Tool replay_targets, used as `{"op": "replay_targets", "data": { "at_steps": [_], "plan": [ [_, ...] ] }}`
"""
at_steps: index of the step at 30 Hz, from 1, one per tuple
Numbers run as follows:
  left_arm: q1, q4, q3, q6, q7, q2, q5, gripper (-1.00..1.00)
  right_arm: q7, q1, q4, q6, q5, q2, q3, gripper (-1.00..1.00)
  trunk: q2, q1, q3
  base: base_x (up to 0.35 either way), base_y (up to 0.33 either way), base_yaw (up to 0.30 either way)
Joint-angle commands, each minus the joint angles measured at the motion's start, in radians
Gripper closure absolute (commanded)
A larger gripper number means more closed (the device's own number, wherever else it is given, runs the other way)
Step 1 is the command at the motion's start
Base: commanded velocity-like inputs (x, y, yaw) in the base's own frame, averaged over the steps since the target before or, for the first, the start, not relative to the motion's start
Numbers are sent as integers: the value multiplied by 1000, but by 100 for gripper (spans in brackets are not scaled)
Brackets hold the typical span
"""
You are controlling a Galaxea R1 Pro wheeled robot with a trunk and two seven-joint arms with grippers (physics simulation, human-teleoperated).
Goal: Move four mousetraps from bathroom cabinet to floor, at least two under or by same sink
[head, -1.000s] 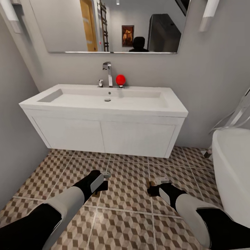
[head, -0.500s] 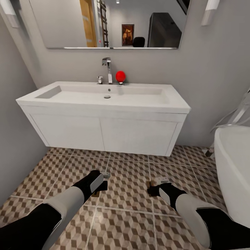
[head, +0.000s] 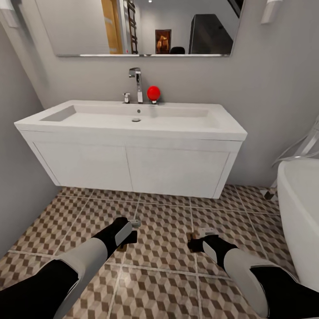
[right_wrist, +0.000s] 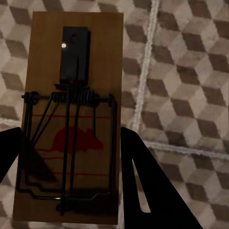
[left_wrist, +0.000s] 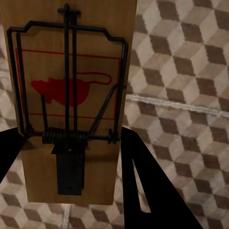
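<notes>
Left gripper [head: 135, 223]: jaws clamped on a mousetrap [left_wrist: 69, 102], held above the bathroom floor [head: 168, 239].
Right gripper [head: 203, 231]: jaws clamped on a second mousetrap [right_wrist: 71, 121]; seemingly clear of the tiles.
Sink [head: 133, 119]: ahead of both grippers, on a white vanity [head: 133, 168].

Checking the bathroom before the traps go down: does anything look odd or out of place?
One thing: a red ball sits on the sink ledge beside the chrome tap, unusual there. Nothing looks spilled or damaged; the floor tiles look intact.
</notes>
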Motion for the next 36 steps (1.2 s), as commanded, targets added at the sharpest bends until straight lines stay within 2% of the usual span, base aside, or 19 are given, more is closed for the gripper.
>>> {"op": "replay_targets", "data": {
  "at_steps": [1, 32, 36],
  "plan": [
    [0, 0, 0, 1, -2, 0, -3, 100, 1, 0, 0, 0, -3, 0, 0, 100, -7, 4, -3, 1, 0, 0],
    [0, 11, -2, 0, -5, 0, -5, 100, -7, 1, 0, 0, -8, -4, -2, 100, -224, 123, -100, 9, 0, 0],
    [0, 11, -2, 3, -5, 0, -5, 100, -6, 1, 0, 0, -8, -3, -2, 100, -225, 125, -116, 0, 0, 0]
  ]
}}
